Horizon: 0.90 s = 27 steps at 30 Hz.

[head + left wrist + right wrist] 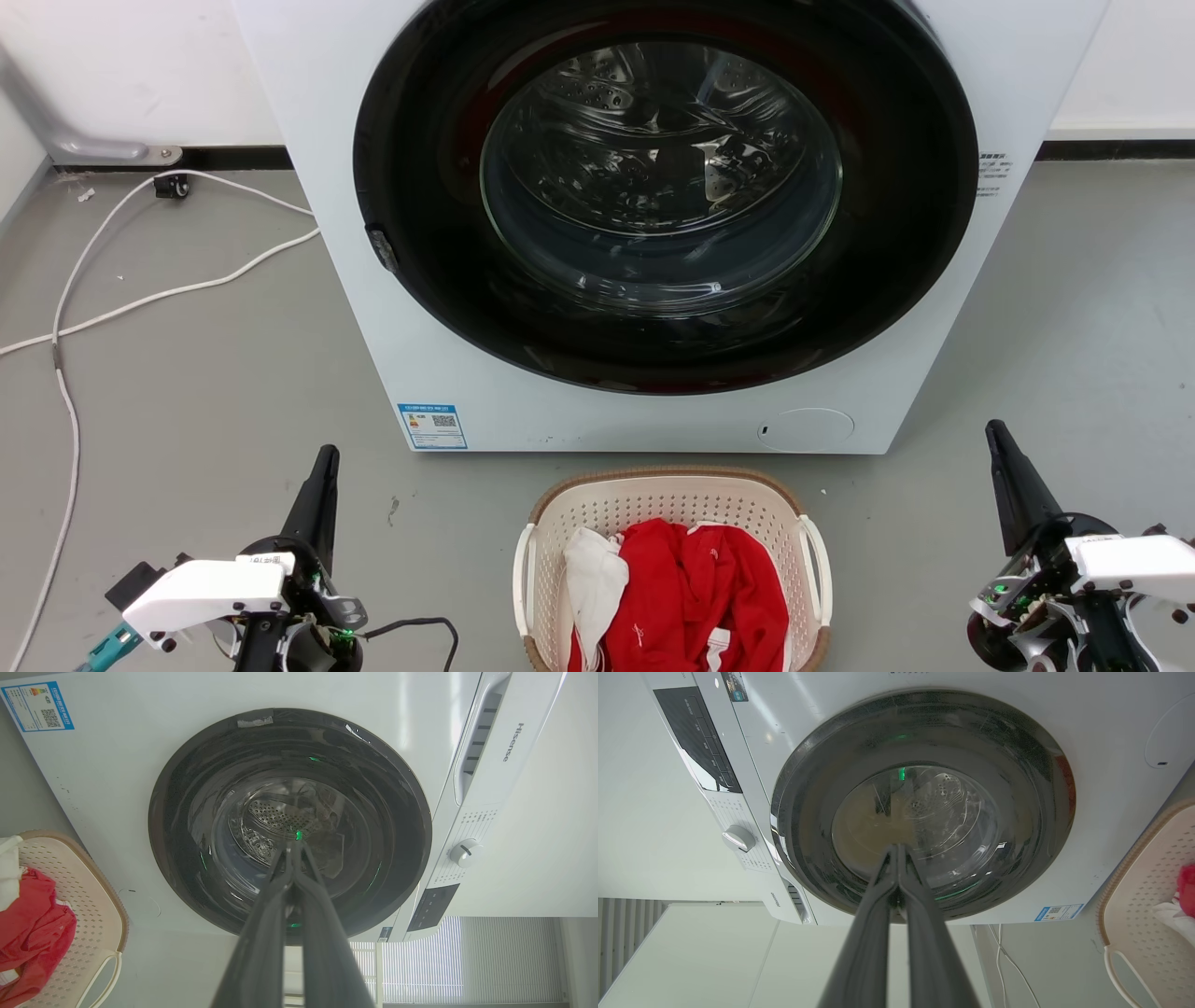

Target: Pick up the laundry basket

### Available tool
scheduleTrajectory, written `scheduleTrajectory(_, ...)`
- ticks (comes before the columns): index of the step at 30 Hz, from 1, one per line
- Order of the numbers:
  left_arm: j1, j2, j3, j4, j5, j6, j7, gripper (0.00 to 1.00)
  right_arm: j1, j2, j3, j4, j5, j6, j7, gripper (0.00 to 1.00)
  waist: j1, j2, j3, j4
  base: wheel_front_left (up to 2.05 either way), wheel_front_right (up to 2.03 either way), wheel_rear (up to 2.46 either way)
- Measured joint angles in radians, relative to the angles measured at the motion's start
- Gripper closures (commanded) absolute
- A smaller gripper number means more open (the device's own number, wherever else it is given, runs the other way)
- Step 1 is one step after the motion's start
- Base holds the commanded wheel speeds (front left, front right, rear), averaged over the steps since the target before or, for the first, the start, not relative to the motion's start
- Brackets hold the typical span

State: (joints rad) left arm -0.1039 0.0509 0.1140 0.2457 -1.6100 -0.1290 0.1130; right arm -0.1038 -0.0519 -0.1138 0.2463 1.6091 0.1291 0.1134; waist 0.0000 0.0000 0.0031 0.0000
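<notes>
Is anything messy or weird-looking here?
A long white cable trails loose across the grey floor left of the white front-loading washing machine. The cream-white perforated plastic laundry basket sits upright, clothes inside.

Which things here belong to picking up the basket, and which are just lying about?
Job: laundry basket; left gripper, shut; right gripper, shut.
Lying about: washing machine; white cable; red and white clothes in the basket.

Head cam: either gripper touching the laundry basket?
No, the left gripper and right gripper sit out to either side of the laundry basket, with grey floor showing between.
</notes>
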Motion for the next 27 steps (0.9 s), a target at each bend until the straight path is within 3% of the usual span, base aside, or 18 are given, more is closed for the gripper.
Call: scheduleTrajectory(27, 0.000, 0.000, 0.000, 0.000, 0.000, 0.000, 0.000, 1.00, 0.000, 0.000, 0.000, 0.000, 0.000, 0.000, 0.000, 1.00, 0.0000, 0.0000, 0.000, 0.000, 0.00, 0.00, 0.00)
